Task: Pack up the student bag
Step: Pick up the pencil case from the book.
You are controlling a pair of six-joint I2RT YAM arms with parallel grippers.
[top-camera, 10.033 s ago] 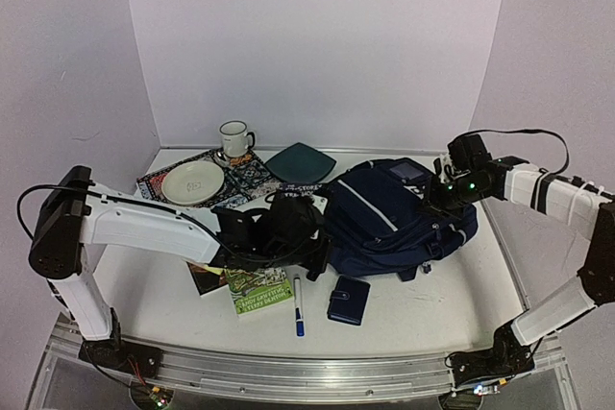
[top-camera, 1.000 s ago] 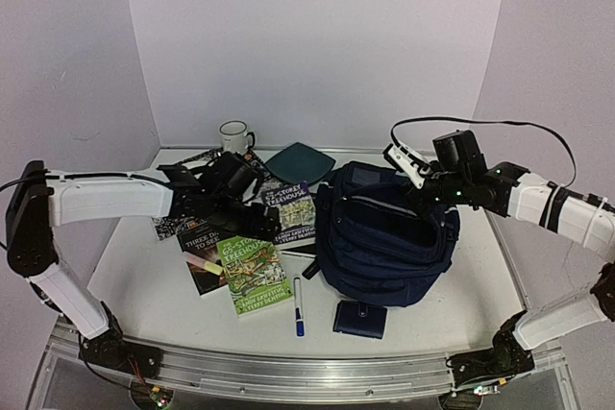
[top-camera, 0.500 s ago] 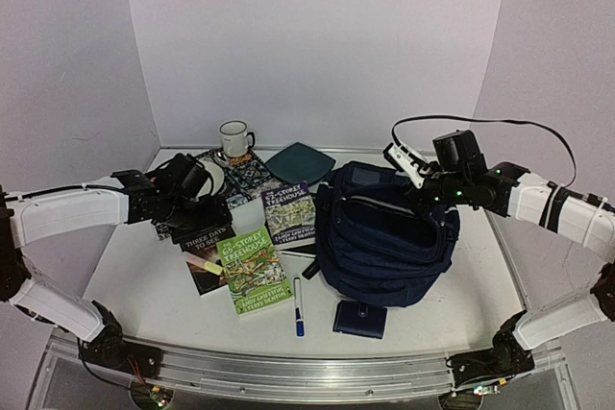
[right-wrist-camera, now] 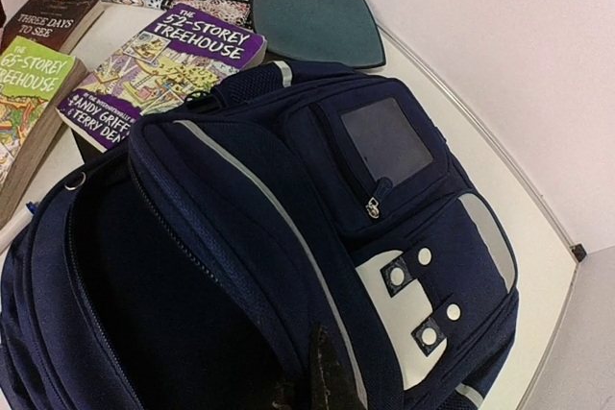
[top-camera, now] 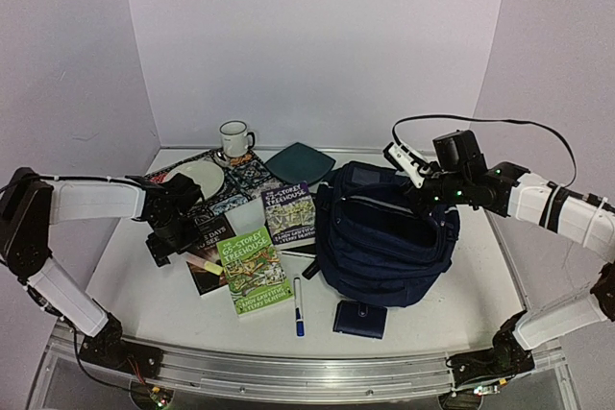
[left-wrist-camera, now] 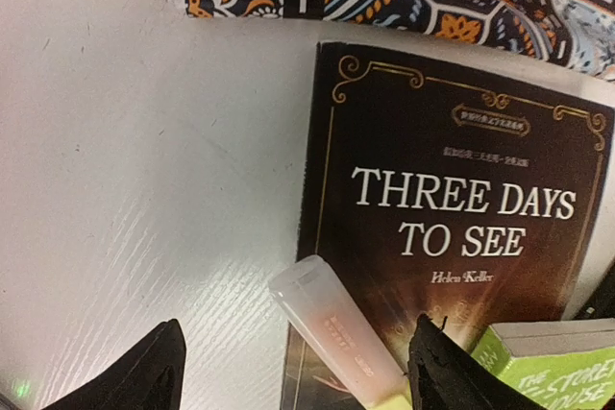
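The student bag (top-camera: 384,237) stands upright at mid-table, its main compartment gaping open (right-wrist-camera: 144,276). My right gripper (top-camera: 421,197) is shut on the bag's upper rim (right-wrist-camera: 322,381) and holds the mouth open. My left gripper (top-camera: 161,245) hovers open over the left end of a dark book, "Three Days to See" (left-wrist-camera: 452,208). A pale pink highlighter with a yellow end (left-wrist-camera: 336,343) lies on that book between the left fingers (left-wrist-camera: 159,372), and neither one touches it.
A green book (top-camera: 252,271) overlaps the dark one and a purple book (top-camera: 291,213) lies against the bag. A pen (top-camera: 298,306) and navy wallet (top-camera: 360,319) lie in front. A mug (top-camera: 233,138), white plate (top-camera: 197,178), patterned mat (top-camera: 245,175) and teal plate (top-camera: 301,162) sit behind.
My left arm has swung left and come down over the dark book's left end, its jaws slightly narrower. The right arm and bag have not moved.
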